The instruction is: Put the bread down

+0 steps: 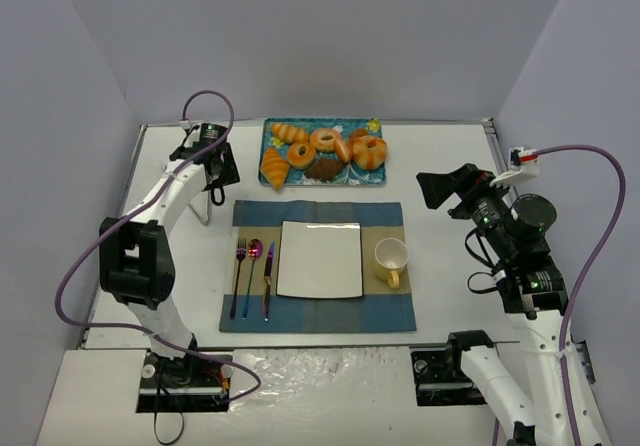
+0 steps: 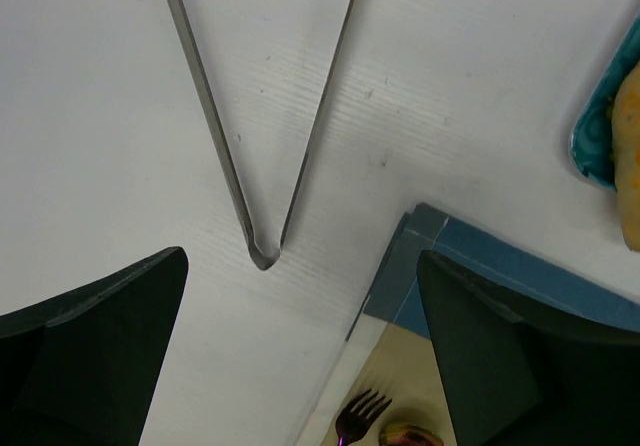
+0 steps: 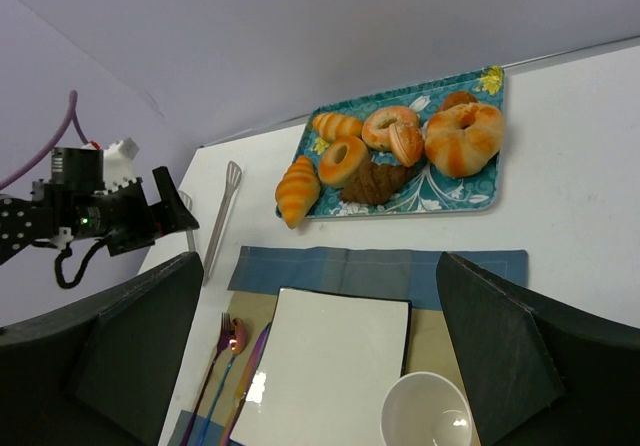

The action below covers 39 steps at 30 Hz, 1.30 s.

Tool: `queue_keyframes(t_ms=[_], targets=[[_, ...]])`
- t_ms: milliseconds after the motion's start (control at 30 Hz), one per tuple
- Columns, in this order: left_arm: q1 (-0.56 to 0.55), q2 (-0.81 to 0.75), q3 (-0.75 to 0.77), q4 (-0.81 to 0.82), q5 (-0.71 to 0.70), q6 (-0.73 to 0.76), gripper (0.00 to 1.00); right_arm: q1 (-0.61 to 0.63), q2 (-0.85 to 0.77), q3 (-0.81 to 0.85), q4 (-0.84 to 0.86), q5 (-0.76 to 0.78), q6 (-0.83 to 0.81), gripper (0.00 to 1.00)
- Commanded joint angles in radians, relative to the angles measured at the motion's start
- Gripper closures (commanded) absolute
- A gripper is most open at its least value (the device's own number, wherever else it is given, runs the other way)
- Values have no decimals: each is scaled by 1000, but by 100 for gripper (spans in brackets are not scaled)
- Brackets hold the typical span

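Note:
Several breads, among them a croissant (image 1: 274, 169), doughnuts (image 1: 301, 154) and a brown roll (image 1: 325, 168), lie on a blue patterned tray (image 1: 370, 127) at the back of the table. The tray also shows in the right wrist view (image 3: 470, 196). A white square plate (image 1: 320, 259) lies bare on a blue and tan placemat (image 1: 385, 316). Metal tongs (image 2: 262, 166) lie on the table left of the mat. My left gripper (image 2: 300, 366) is open and empty, hovering just above the tongs. My right gripper (image 3: 320, 356) is open and empty, raised at the right and facing the plate (image 3: 330, 376).
A yellow cup (image 1: 391, 261) stands on the mat right of the plate. A fork (image 1: 239, 276), spoon (image 1: 252, 274) and knife (image 1: 268, 278) lie on the mat left of it. Grey walls enclose the table on three sides.

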Motion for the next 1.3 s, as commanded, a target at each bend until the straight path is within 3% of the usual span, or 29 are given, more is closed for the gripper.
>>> queue_keyframes(t_ms=[0, 533, 1267], targets=[[74, 33, 55, 79, 25, -46, 3, 0, -26, 8, 71, -22, 1, 0], [204, 176, 1, 212, 260, -28, 3, 0, -30, 13, 37, -22, -4, 0], [220, 261, 29, 184, 250, -35, 3, 0, -28, -6, 35, -18, -17, 0]])
